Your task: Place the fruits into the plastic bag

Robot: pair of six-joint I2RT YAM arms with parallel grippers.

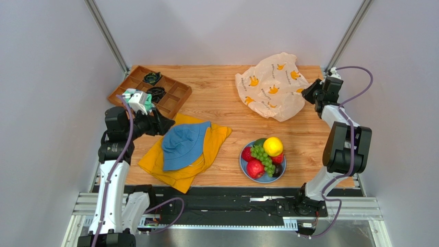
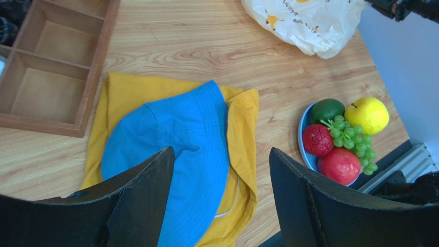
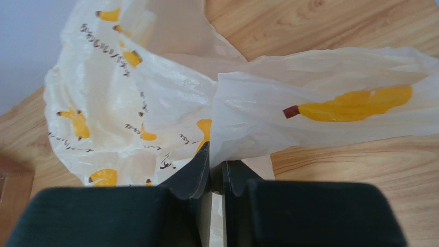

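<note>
The right tool (image 3: 216,165) has its jaws drawn nearly together on a fold of the plastic bag (image 1: 270,87), which lies crumpled beyond the blue plate (image 2: 301,135), well apart from it. The fruits (image 1: 264,154) are all heaped on that plate. The step in hand looks like opening the bag, so the pinch should take a single layer of film near the mouth and lift slowly, letting the mouth part rather than dragging the whole bag; whether one layer or two is caught I cannot tell. The left tool (image 2: 221,154) hangs wide open and empty left of the plate, over a blue hat (image 1: 183,146) on a yellow cloth (image 1: 219,135), and could take the opposite lip. A wooden tray (image 1: 175,98) sits further left and beyond. The tabletop (image 1: 216,98) is smooth pale wood, so thin film may slide. Plain grey walls (image 1: 232,31) and metal corner posts (image 1: 108,36) close it in.
</note>
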